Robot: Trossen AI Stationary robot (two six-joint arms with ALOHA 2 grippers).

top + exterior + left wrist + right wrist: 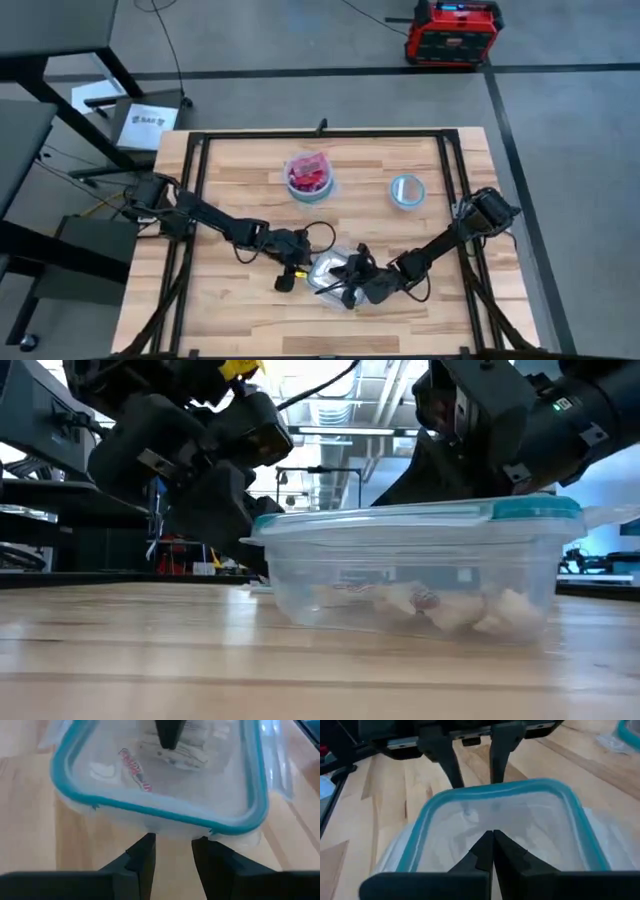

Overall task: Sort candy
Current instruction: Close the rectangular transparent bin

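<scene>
Count: 1 tub, 2 bowls, 2 arms, candy in 3 spots.

One clear tub (330, 272) w/ teal rim is sitting between 2 grippers: left (286, 280), right (349, 290). Two round bowls are standing farther back: one (311, 176) is holding a heap of red candy (309, 175), too packed to count; other bowl (406, 190) has a whitish piece in it. Whitish candy (430, 605) is lying in tub, roughly 5 pcs, exact no. unclear.

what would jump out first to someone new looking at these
The clear tub with its teal rim sits a little nearer than the table's middle, whitish candy inside. Both arms crowd it: the right pincer is shut over its opening, the left pincer open just outside its rim.
</scene>
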